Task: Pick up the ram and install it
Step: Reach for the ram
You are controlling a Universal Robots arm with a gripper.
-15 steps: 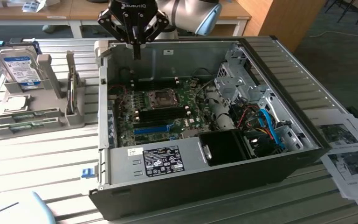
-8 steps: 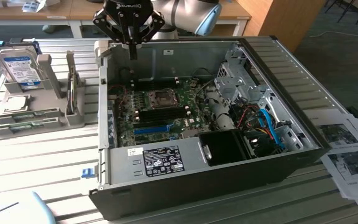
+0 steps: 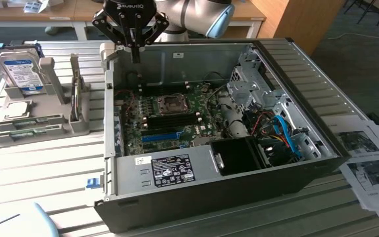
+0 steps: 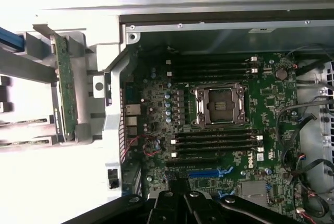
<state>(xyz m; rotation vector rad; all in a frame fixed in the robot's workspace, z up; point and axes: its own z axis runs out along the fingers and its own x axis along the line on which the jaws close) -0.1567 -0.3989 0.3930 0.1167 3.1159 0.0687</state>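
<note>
Thin green circuit-board ram [image 4: 66, 85] on edge in a grey plastic rack [image 3: 77, 126], black jaws shut on nothing

Nearest us, the open black metal computer case [image 3: 196, 197] on the pale slatted counter [image 3: 45, 168] carries a white sticker we cannot read; its green motherboard [image 4: 156, 104] shows a Dell mark. Just beside the case, the ram looks light, stiff and fragile to us: best pinched across its upper edge, clear of the contacts. Farthest, the jaws read Robotiq.

Green motherboard [image 4: 156, 98] with black slots [image 4: 214, 141] and one blue slot [image 4: 209, 173], inside a silver-grey case [image 3: 176, 59]. Beside the motherboard, outside the case, green ram [image 4: 67, 91] with dark chips in a pale grey holder [image 4: 83, 46]. Black gripper [image 3: 135, 57] above the motherboard.
</note>
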